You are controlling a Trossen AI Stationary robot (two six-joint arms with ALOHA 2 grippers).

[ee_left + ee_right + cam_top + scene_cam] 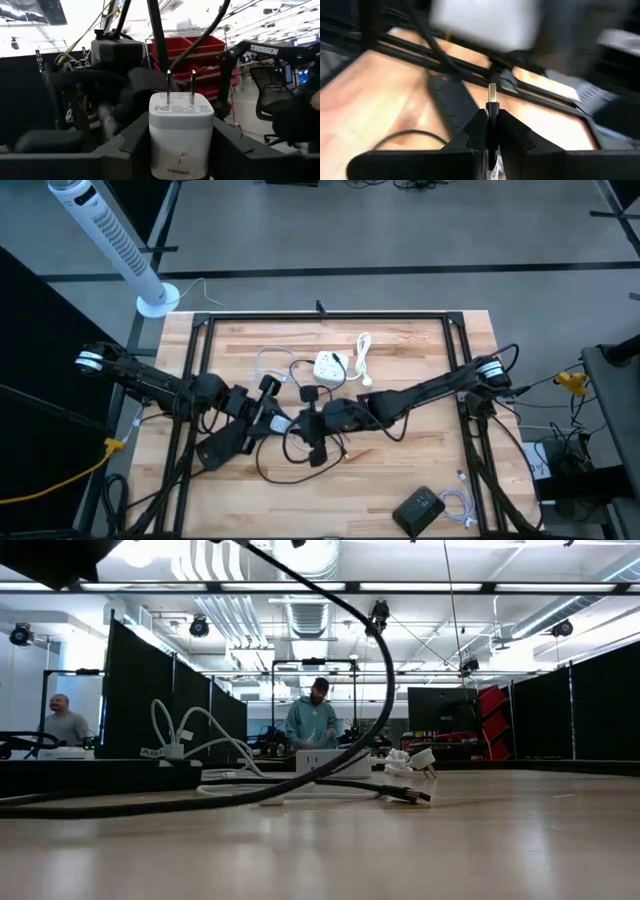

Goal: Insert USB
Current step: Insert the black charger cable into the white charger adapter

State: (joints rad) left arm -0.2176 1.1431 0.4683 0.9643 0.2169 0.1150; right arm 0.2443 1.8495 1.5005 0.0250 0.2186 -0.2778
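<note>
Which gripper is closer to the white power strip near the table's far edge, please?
Right. The right gripper, pinching the USB plug, sits just below the power strip; the left gripper is farther left.

The power cube (329, 367) lies on the table (420, 350) behind both claws, a cable (362, 352) beside it

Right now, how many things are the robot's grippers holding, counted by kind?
white charger: 1, in the left gripper
USB plug: 1, in the right gripper
Total: 2
</note>
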